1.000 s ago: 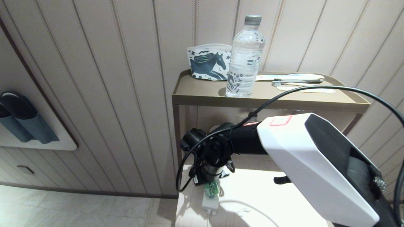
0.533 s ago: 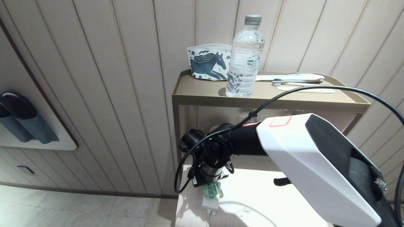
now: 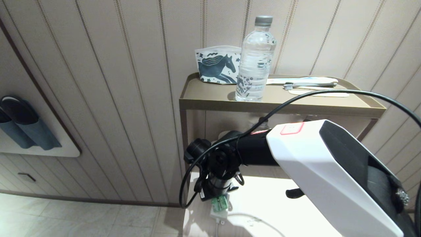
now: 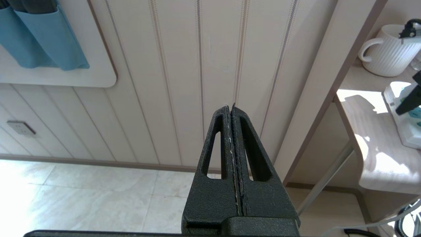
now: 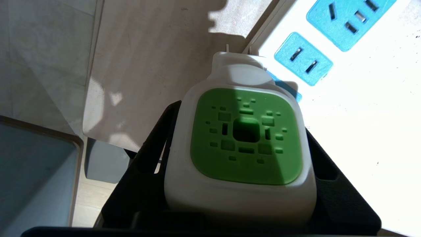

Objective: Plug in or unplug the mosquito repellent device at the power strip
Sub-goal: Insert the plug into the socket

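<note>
Head view: your right arm (image 3: 329,171) reaches in from the right across a pale lower shelf (image 3: 263,200), its wrist pointing down near the shelf's left edge; below the wrist you see the green of the mosquito repellent device (image 3: 219,203), directly above the near end of the power strip (image 3: 219,214), whose white cord (image 3: 243,218) runs down toward the bottom of the picture. Above, a tan upper shelf (image 3: 210,95) carries a clear water bottle (image 3: 255,59), a horse-print pouch (image 3: 217,65) behind and beside it, and a toothbrush (image 3: 309,85) among flat white packets. On the wall at left, blue slippers (image 3: 19,126) sit in a holder. Left wrist view: your left gripper (image 4: 231,108) hangs beside the shelf unit, over tiled floor (image 4: 82,194), fingers pressed together with nothing between them; a white ribbed mug (image 4: 386,49) stands on the lower shelf at the far side. Right wrist view: your right gripper (image 5: 240,138) has its fingers clamped on the white sides of the mosquito repellent device, green vented top facing the camera. Its two metal prongs (image 5: 238,49) point away, just off the strip's edge beside a light-blue socket face (image 5: 302,58); whether they touch the strip you cannot tell.
</note>
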